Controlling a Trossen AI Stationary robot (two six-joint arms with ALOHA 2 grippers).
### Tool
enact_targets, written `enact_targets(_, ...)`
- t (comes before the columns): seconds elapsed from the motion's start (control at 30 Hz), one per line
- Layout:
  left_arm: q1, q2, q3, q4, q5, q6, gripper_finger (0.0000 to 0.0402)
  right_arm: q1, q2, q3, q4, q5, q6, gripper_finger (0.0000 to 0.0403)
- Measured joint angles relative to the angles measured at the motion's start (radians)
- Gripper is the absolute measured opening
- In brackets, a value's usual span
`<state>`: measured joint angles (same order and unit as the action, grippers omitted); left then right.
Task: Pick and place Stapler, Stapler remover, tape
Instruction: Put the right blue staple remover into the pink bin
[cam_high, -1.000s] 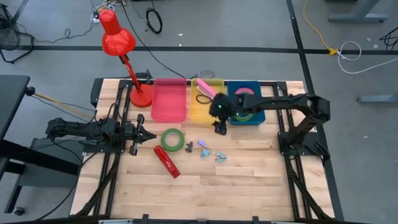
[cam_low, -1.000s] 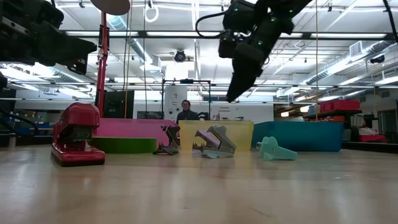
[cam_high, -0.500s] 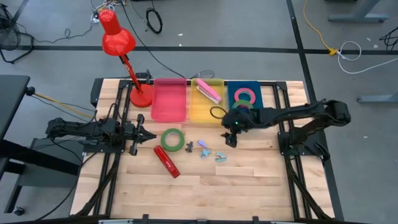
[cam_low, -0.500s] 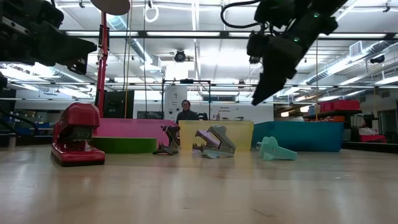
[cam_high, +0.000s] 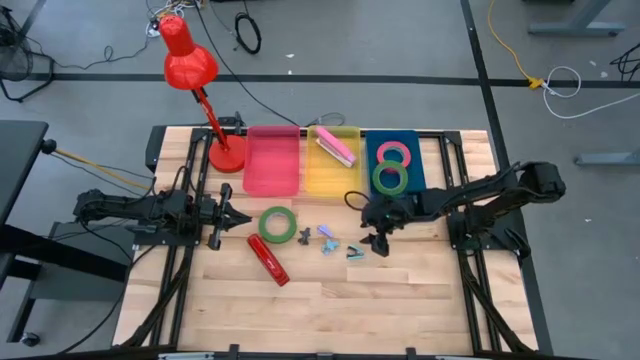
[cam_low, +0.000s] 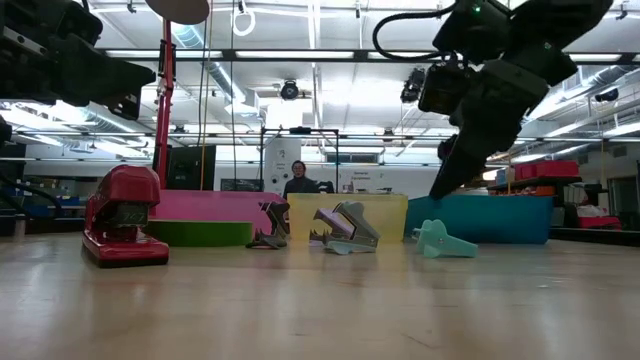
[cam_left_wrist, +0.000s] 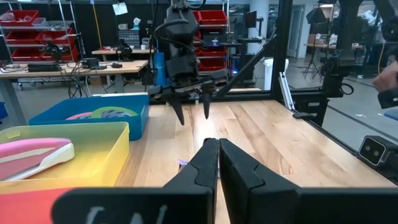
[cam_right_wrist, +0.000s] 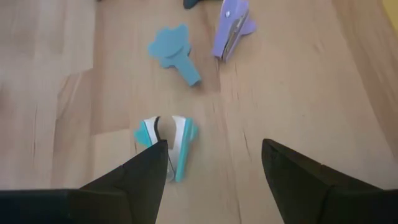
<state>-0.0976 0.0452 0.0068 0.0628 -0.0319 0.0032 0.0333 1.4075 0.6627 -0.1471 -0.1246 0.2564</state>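
Several small staple removers lie on the wooden table: a teal-and-white one (cam_right_wrist: 166, 146), a blue one (cam_right_wrist: 174, 53) and a purple one (cam_right_wrist: 231, 28). My right gripper (cam_high: 378, 241) hangs open just above them, its fingers pointing down, the teal-and-white remover (cam_high: 355, 253) below one fingertip. A red stapler (cam_high: 268, 259) and a green tape ring (cam_high: 277, 224) lie flat toward the left. A red-pink ring (cam_high: 395, 153) and a green ring (cam_high: 390, 179) lie in the blue bin (cam_high: 415, 165). My left gripper (cam_high: 226, 215) is shut and empty, beside the green ring on the table.
A pink-red bin (cam_high: 272, 165), a yellow bin (cam_high: 322, 178) holding a pink stapler (cam_high: 337, 147), and the blue bin stand in a row at the far edge. A red desk lamp (cam_high: 195, 75) stands at the far left. Bare wood lies toward the near edge.
My right gripper has gone from the bins' near edge toward the table's near edge and a little right, and has come down over the staple removers. Nothing on the table has moved.
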Motion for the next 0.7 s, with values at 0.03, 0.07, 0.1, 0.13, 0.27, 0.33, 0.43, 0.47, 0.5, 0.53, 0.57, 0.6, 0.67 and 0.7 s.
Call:
enact_targets(0.03, 0.0, 0.0, 0.0, 0.0, 0.0, 0.0, 0.0021, 0.003, 0.0, -0.004, 0.0, 0.0, -0.001, 0.0259)
enact_targets(0.07, 0.0, 0.0, 0.0, 0.0, 0.0, 0.0, 0.0021, 0.006, 0.001, -0.007, 0.001, 0.0, -0.002, 0.0259)
enact_targets(0.1, 0.0, 0.0, 0.0, 0.0, 0.0, 0.0, 0.0021, 0.009, 0.004, -0.009, 0.003, 0.0, -0.005, 0.0259)
enact_targets(0.13, 0.0, 0.0, 0.0, 0.0, 0.0, 0.0, 0.0021, 0.013, 0.009, -0.011, 0.008, 0.0, -0.008, 0.0259)
enact_targets(0.27, 0.0, 0.0, 0.0, 0.0, 0.0, 0.0, 0.0021, 0.027, 0.034, -0.011, 0.036, -0.001, -0.037, 0.0259)
enact_targets(0.33, 0.0, 0.0, 0.0, 0.0, 0.0, 0.0, 0.0021, 0.03, 0.054, -0.011, 0.055, -0.018, -0.049, 0.0259)
enact_targets(0.43, 0.0, 0.0, 0.0, 0.001, 0.0, 0.0, 0.0021, 0.03, 0.075, -0.011, 0.075, -0.03, -0.054, 0.0259)
enact_targets(0.47, 0.0, 0.0, 0.0, 0.0, 0.0, 0.0, 0.0021, 0.03, 0.076, -0.011, 0.077, -0.027, -0.055, 0.0259)
enact_targets(0.5, 0.0, 0.0, 0.0, -0.001, 0.0, 0.0, 0.0021, 0.03, 0.077, -0.011, 0.08, -0.025, -0.055, 0.0259)
enact_targets(0.53, 0.0, 0.0, 0.0, 0.0, 0.0, 0.0, 0.0021, 0.03, 0.078, -0.011, 0.088, -0.025, -0.055, 0.0259)
enact_targets(0.57, 0.0, 0.0, 0.0, 0.0, 0.0, 0.0, 0.0021, 0.03, 0.078, -0.011, 0.095, -0.024, -0.055, 0.0259)
enact_targets(0.6, 0.0, 0.0, 0.0, 0.0, 0.0, 0.0, 0.0021, 0.029, 0.078, -0.011, 0.103, -0.024, -0.055, 0.0259)
enact_targets(0.67, 0.0, 0.0, 0.0, 0.0, 0.0, 0.0, 0.0021, 0.029, 0.078, -0.011, 0.117, -0.025, -0.055, 0.0259)
enact_targets(0.7, 0.0, 0.0, 0.0, 0.0, 0.0, 0.0, 0.0021, 0.029, 0.078, -0.011, 0.119, -0.025, -0.055, 0.0259)
